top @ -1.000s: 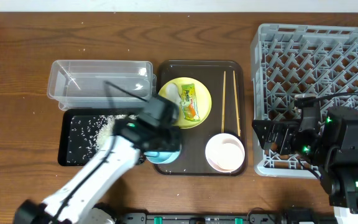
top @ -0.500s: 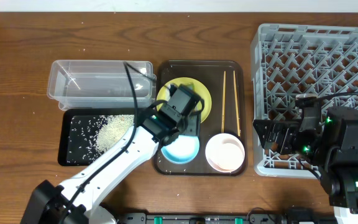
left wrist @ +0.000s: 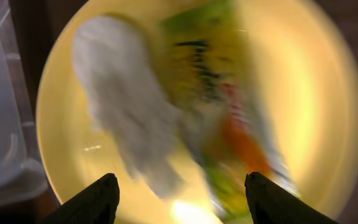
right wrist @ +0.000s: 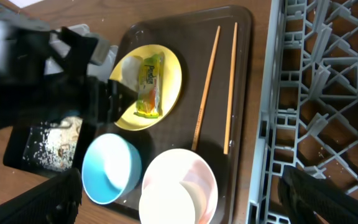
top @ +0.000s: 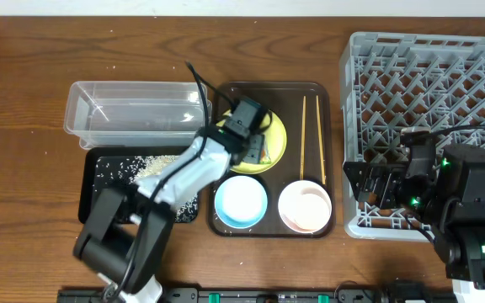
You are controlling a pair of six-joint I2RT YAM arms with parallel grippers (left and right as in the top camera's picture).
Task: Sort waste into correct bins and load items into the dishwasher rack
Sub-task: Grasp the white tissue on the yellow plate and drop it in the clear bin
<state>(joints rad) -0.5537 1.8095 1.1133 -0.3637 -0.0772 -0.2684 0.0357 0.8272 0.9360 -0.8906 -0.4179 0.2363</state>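
My left gripper (top: 251, 135) hovers open over the pale-yellow plate (top: 274, 126), with nothing between its fingers (left wrist: 92, 202). On the plate lie a crumpled white tissue (left wrist: 126, 106) and the green-yellow-orange wrapper (left wrist: 229, 112). The light-blue bowl (top: 241, 200) stands upright beside the white-pinkish bowl (top: 305, 206), and a small white cup (right wrist: 166, 204) rests in the pinkish bowl. Two chopsticks (top: 302, 139) lie at the right of the plate. Rice scraps (top: 146, 168) are in the black tray (top: 99, 198). My right gripper (top: 369, 187) stands open at the front left edge of the grey rack (top: 432, 93).
Plate, bowls and chopsticks all sit on a dark brown serving tray (top: 272, 85). The clear tub (top: 137, 114) stands behind the black tray, left of the plate. The left arm stretches across the black tray's right end.
The left gripper let go of the light-blue bowl, now upright on the brown tray, and moved back over the yellow plate. The right arm has not moved.
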